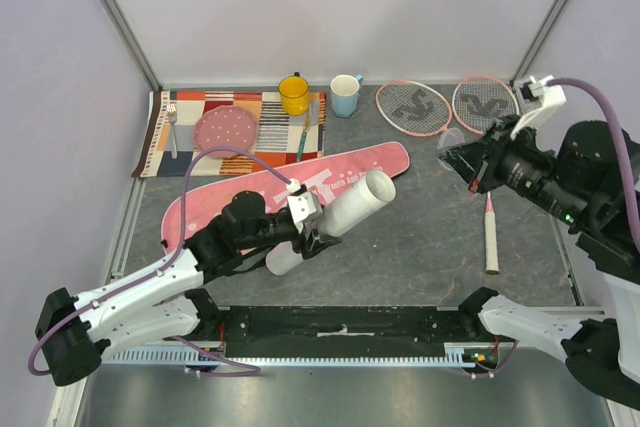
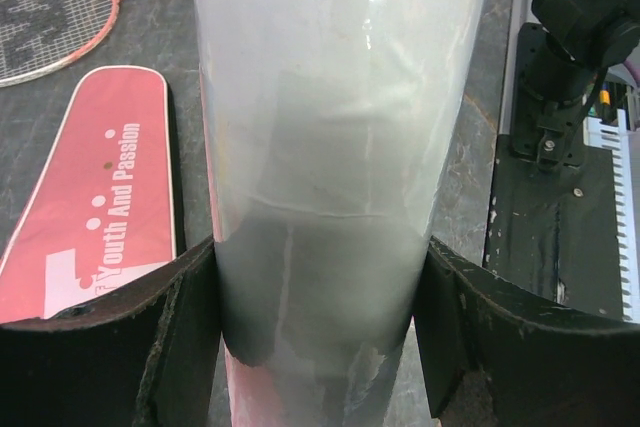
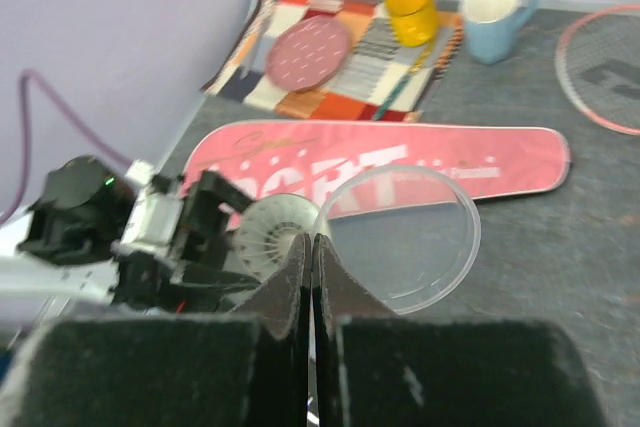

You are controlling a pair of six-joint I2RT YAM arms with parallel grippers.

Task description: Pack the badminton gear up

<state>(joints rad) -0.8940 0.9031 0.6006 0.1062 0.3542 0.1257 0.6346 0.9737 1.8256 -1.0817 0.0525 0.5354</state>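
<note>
Left gripper (image 1: pixel 308 230) clamps the white tube (image 1: pixel 350 205) mid-body, jaws wide around it. The tube is tilted above the pink racket bag (image 1: pixel 215 202) with its mouth facing right, presumably for capping. A shuttlecock (image 3: pixel 268 237) appears seated inside the mouth. Right gripper (image 3: pixel 311 247), fully closed, pinches a clear cap (image 3: pixel 400 237) by its rim, right of the bag.
</note>
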